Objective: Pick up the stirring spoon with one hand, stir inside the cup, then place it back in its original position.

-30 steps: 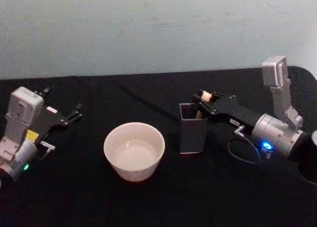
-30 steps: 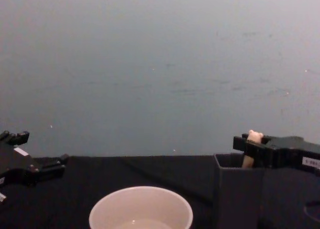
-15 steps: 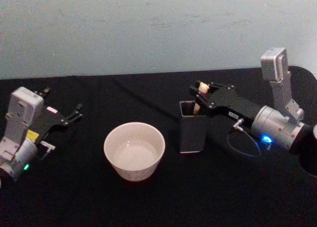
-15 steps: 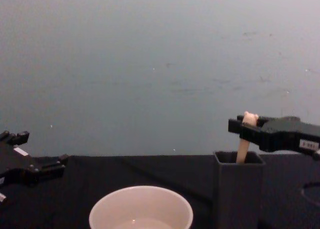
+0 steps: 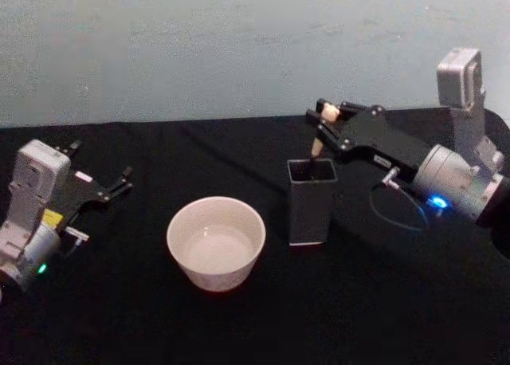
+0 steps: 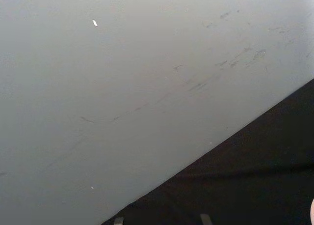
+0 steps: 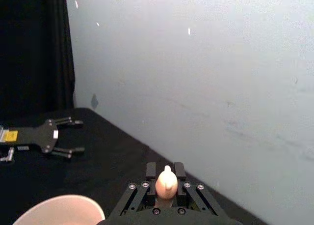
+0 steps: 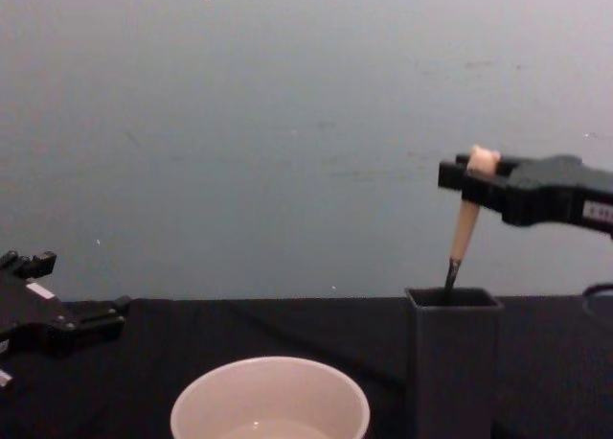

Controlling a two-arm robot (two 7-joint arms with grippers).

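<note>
My right gripper (image 5: 327, 115) (image 8: 471, 174) (image 7: 166, 177) is shut on the stirring spoon (image 8: 466, 224), gripping the top of its peach handle (image 5: 318, 143) just under the bear head (image 7: 166, 180). The spoon hangs tilted above the dark grey square holder (image 5: 311, 202) (image 8: 453, 360), with its dark stem still dipping inside and the bowl hidden. The cream-white cup (image 5: 215, 241) (image 8: 270, 403) (image 7: 59, 209) stands left of the holder. My left gripper (image 5: 118, 182) (image 8: 81, 319) (image 7: 66, 135) rests open at the table's left side.
A black cloth (image 5: 239, 317) covers the table, with a pale wall (image 5: 239, 46) right behind its far edge. A thin cable hangs in a loop from my right arm to the right of the holder (image 5: 398, 217).
My right gripper has risen with the spoon, drawing most of its handle and part of the stem out of the holder. The left arm has stayed put.
</note>
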